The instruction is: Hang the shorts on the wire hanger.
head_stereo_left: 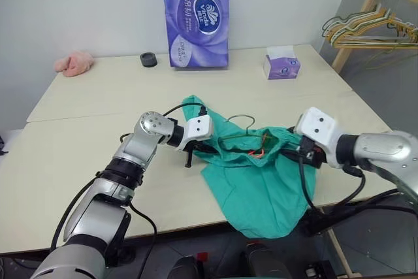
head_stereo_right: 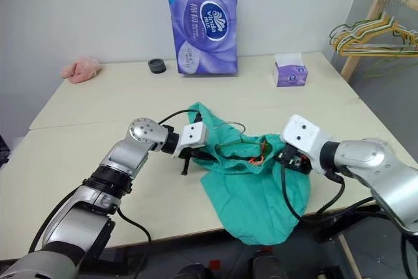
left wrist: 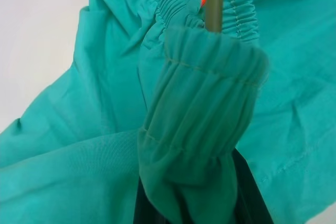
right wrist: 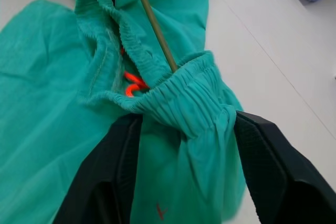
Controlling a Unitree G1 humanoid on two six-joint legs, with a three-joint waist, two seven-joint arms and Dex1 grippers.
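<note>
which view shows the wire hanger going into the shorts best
The right wrist view: the wire hanger runs bare down into the gathered waistband of the shorts. The left wrist view shows a short stub entering the cloth. The eye views show its hook and thin loops lying over the shorts on the table.

Teal shorts on a pale cream desk

The shorts (head_stereo_left: 258, 191) are plain teal-green with an orange drawstring (head_stereo_left: 259, 153); a purple tissue pack (head_stereo_left: 198, 17) sits top centre and a pink cloth (head_stereo_left: 74, 63) upper left.
</note>
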